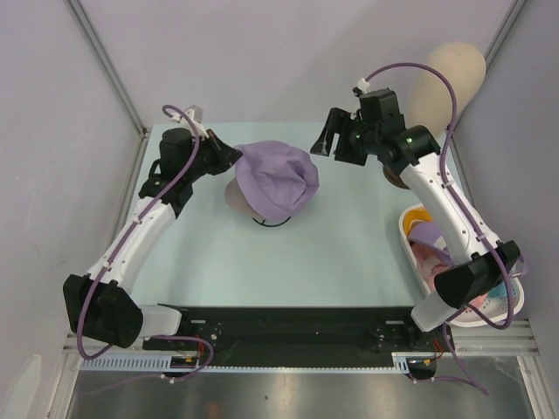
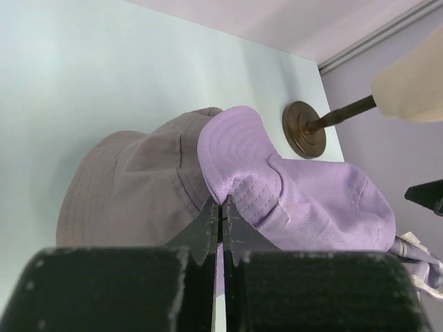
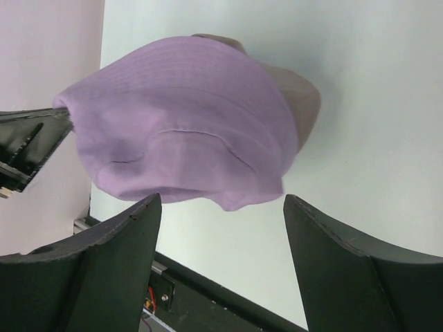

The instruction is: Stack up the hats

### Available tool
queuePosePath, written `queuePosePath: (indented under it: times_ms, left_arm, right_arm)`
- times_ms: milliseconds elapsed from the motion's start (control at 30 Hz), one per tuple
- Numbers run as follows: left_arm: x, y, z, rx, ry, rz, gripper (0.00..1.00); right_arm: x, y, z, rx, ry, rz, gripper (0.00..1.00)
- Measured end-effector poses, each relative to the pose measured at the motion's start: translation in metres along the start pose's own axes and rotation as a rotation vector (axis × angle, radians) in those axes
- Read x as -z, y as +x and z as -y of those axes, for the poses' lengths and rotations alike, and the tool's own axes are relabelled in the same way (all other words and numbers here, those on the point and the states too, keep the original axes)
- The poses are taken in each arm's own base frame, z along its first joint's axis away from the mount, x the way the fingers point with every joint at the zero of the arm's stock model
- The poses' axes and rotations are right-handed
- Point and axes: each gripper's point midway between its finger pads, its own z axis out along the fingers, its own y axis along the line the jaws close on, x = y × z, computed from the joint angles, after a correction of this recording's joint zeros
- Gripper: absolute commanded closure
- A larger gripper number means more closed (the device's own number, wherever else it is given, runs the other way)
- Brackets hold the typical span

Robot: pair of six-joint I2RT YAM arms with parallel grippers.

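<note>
Black fingers of the left gripper (image 2: 220, 206) are pressed together on the brim of the lavender hat (image 2: 325, 200), with only a thin fold of cloth between the tips. At the pinch the stitched brim is turned upward. From there the crown stretches away toward the right arm's side, so the hat's long axis runs roughly left to right across the table (image 1: 349, 253), leaning a little toward the near edge. Its opening faces down.

The lavender hat is held in the air above a dusty mauve hat (image 2: 124, 187), which sits crown-up near the middle of the table. The mauve brim shows on the left and near sides, and the lavender cloth hangs past it on the right.

The right gripper (image 3: 221, 198) hangs just beyond the hat's right end with its jaws spread wide. It holds nothing and touches no cloth. Its wrist camera looks along the hat toward the left gripper at the far end.

Behind the right arm, a beige mannequin head (image 1: 447, 77) stands on a rod with a round brown base (image 2: 303, 129).

At the table's right edge is a white basket (image 1: 407, 229). In it lie a crumpled orange hat (image 1: 420, 215) and pink hat (image 1: 428, 259), mostly hidden by the right forearm.
</note>
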Motion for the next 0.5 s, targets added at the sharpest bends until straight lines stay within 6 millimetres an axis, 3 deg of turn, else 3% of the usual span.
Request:
queuePosePath:
  times_ms: [167,500]
  left_arm:
    - [0.002,-0.008,-0.009,0.044,-0.006,0.014,1.00]
    - [-0.014,-0.006,-0.050,0.112,-0.071,-0.007,1.00]
  right_arm:
    - [-0.001,0.002,0.017,-0.016,-0.004,0.009,0.26]
    - [-0.036,0.027,0.045,-0.015,-0.093,-0.040,0.31]
